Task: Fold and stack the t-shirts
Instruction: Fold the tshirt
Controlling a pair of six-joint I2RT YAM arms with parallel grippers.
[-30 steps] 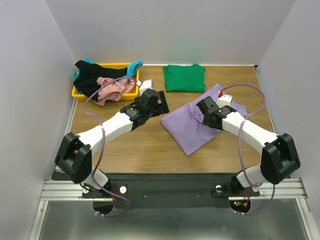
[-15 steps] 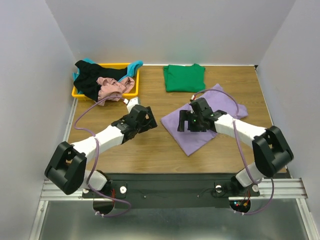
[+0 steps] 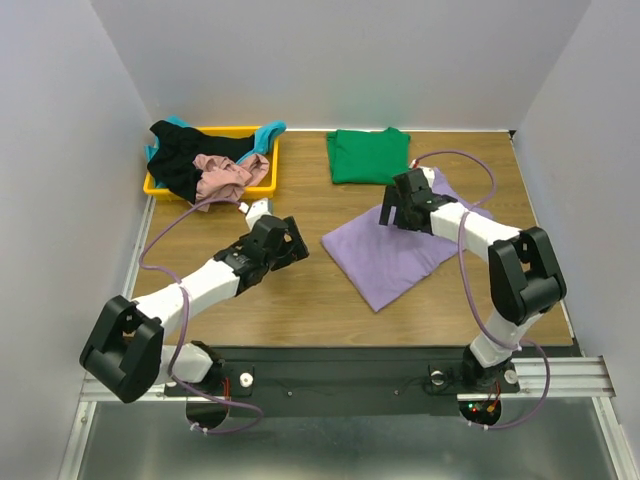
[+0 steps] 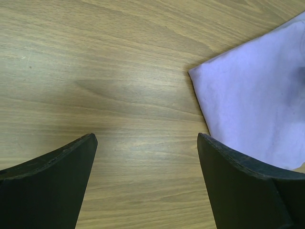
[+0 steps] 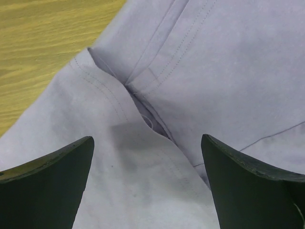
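The lavender purple t-shirt (image 3: 400, 258) lies partly folded and askew on the table right of centre. My right gripper (image 3: 396, 210) hovers open over its back part; in the right wrist view a stitched hem fold of the purple t-shirt (image 5: 228, 57) lies between the spread jaws of the right gripper (image 5: 147, 138). My left gripper (image 3: 288, 244) is open over bare wood just left of the shirt's left corner (image 4: 257, 95), with nothing between the fingers of the left gripper (image 4: 147, 138). The green t-shirt (image 3: 368, 156) lies folded at the back.
The yellow tray (image 3: 160, 188) at the back left holds the black t-shirt (image 3: 180, 162), the dusty pink one (image 3: 228, 176) and the teal one (image 3: 268, 132) in a crumpled heap spilling over its rim. Grey walls close in on the left, right and back.
The left gripper has drawn back toward me and stopped left of the purple shirt. The right gripper swung left over the shirt, then toward its back edge. Both stayed open.
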